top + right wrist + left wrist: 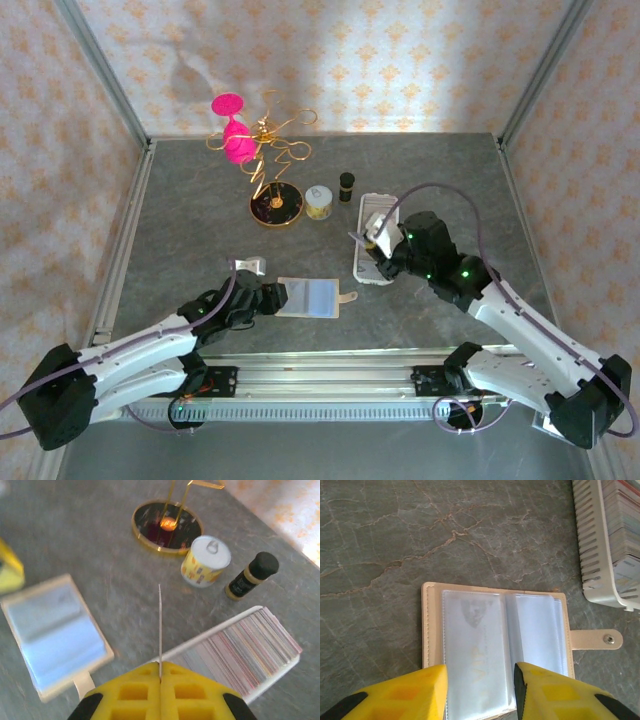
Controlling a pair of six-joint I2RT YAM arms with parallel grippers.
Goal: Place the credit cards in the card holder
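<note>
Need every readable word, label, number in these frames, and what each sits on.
"VIP": faint, sideways, on the pale card sleeved in the open cream-beige card holder.
Yellow-patterned small can: print too blurred.
Dark bottle with tan label: too blurred.
Stacked cards in white slotted tray: too small.
Thin white card in shut right gripper: edge-on, nothing readable.

One card holder (310,297), one tin (319,202), one bottle (347,186)

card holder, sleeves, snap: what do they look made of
The card holder has a matte beige cover, leather or imitation by its seamed edge. Its sleeves look like clear glossy plastic, with glare. The snap seems a shiny metal stud.
</note>
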